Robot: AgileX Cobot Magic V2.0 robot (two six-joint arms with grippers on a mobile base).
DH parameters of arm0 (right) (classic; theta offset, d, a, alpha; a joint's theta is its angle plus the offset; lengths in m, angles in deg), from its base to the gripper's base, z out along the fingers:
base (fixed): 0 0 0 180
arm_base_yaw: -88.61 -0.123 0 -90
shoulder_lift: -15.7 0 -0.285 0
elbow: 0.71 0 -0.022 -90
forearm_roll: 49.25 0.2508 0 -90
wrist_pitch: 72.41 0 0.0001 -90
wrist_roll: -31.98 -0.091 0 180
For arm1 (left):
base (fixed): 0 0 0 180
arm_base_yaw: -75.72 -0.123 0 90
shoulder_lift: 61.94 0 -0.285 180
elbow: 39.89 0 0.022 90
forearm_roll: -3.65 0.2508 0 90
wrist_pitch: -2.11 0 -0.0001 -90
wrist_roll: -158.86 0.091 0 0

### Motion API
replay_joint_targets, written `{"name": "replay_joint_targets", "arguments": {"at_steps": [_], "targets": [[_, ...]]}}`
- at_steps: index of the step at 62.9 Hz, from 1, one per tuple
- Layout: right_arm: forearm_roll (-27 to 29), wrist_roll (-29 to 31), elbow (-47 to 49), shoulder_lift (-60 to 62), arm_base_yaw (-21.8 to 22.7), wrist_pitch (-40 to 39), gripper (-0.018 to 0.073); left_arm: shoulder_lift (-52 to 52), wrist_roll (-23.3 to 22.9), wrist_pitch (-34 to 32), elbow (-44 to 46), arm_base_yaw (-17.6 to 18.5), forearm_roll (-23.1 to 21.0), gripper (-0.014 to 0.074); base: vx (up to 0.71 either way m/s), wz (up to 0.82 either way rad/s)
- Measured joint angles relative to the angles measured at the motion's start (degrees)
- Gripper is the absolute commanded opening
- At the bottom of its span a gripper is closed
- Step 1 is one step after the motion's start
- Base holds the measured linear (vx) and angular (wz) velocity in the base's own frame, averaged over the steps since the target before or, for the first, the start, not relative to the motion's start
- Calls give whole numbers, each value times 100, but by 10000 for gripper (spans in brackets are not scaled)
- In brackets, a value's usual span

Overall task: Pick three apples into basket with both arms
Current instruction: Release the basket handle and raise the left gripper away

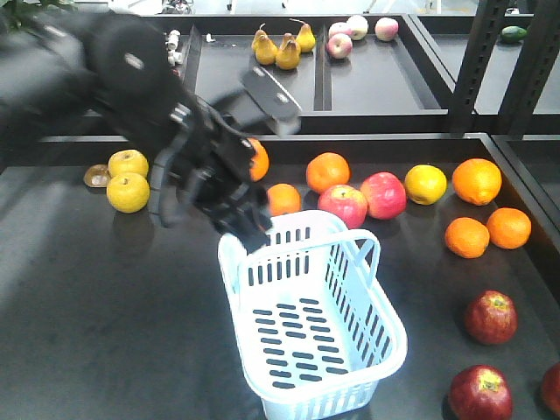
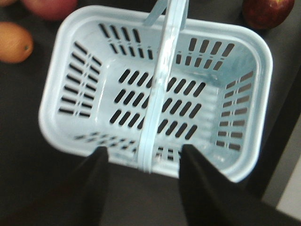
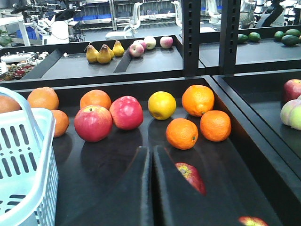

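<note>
First, front view. Basket [image 1: 319,394]: stands near the middle of the dark table [image 1: 105,315], with no fruit in it. Left arm [image 1: 105,61]: reaches in from the upper left, blurred. Left gripper [image 1: 249,232]: at the basket's far-left rim; its finger spread cannot be told from this side. Apples [image 1: 490,317]: three, dark red, on the table right of the basket and apart from it. Oranges [image 1: 328,171], pink apples [image 1: 363,199] and yellow fruit [image 1: 128,179]: in a loose row behind the basket. Pears [image 1: 284,48]: on the rear shelf.

Next, left wrist view. Basket seen from above. Handle [image 2: 162,84]: raised, running between the left gripper's two fingers [image 2: 99,188]. These stand only partly open on either side of it and do not appear to touch it. One apple [image 2: 268,12] sits at the top-right corner, outside the basket wall. One orange lies at the left.

Last, right wrist view. Right gripper [image 3: 152,153]: fingers [image 3: 138,188] pressed almost together with only a thin slit between them, nothing held. One apple [image 3: 190,176] lies just beyond the right-hand finger, partly hidden by it. Another [image 3: 251,220] shows at the bottom edge. Basket wall at the left edge; oranges, pink apples and one yellow fruit lie farther back on the table.
</note>
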Motion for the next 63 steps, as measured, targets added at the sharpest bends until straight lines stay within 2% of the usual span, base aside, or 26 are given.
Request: {"name": "replay_joint_targets", "arguments": {"at_steps": [8,28,33,42,56,63], "targets": [[0,0,0,0,0,0,-8,-675,-334,325,0,0,172,-9,0,0],[0,0,0,0,0,0,-8,-2888,-1153,427,-6,0,169,-8,0,0],[0,0,0,0,0,0,-8,-3429,-1252,287,-259,0,165,-8,0,0],[0,0,0,0,0,0,-8,-4642,-1513,-477,-1630,0,-9,-8,0,0],[0,0,0,0,0,0,-8,-6420,-1764,-2124,-5133,0,-683,-8,0,0],[0,0,0,0,0,0,-8,-7207,-1785,-2737,-6328,0,-782,-8,0,0]]}}
